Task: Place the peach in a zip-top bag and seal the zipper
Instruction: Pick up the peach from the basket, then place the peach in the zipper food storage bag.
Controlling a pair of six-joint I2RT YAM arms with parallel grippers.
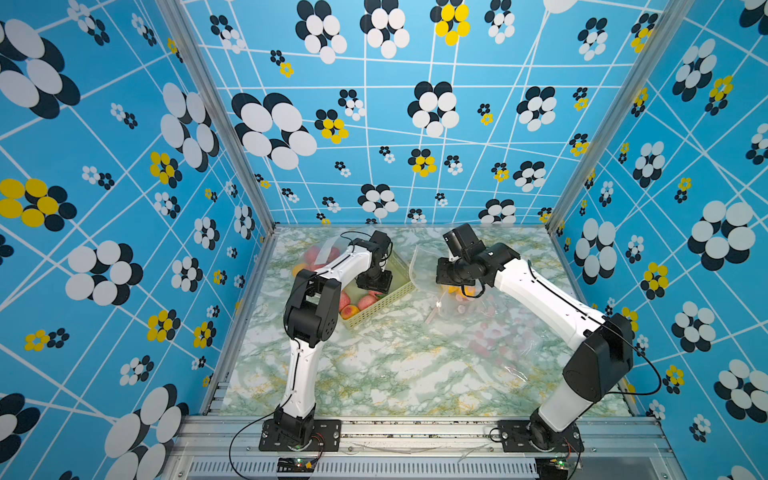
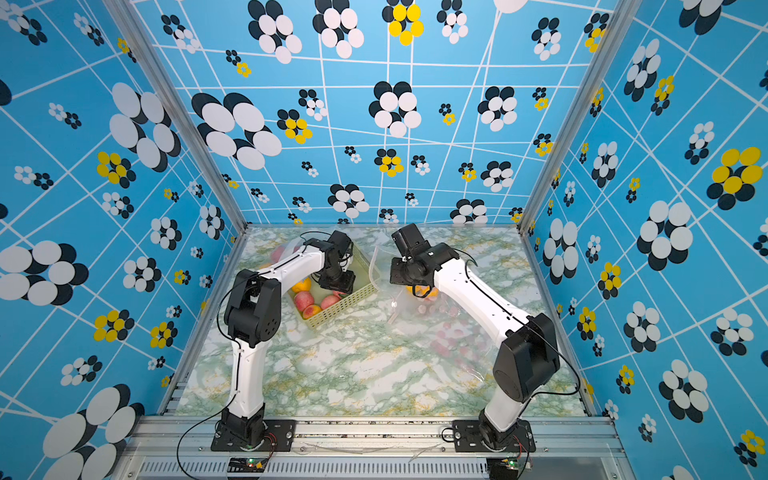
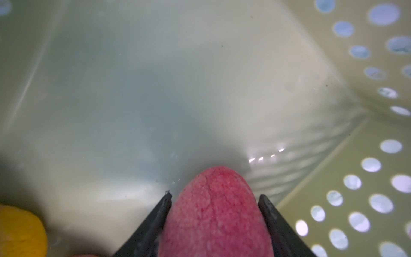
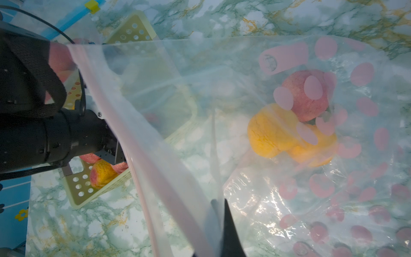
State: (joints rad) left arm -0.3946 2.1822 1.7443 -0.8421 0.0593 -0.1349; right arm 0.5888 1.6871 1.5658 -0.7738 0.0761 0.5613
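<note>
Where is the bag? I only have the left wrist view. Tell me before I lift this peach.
Observer: The zip-top bag lies on the table beside the basket, on the robot's right of it.
Operator: Report its mouth.
Observer: The right gripper is shut on the rim, holding the mouth lifted open.
Operator: List what's inside before my peach goes in.
Observer: A red fruit and yellow ones already sit inside.
</note>
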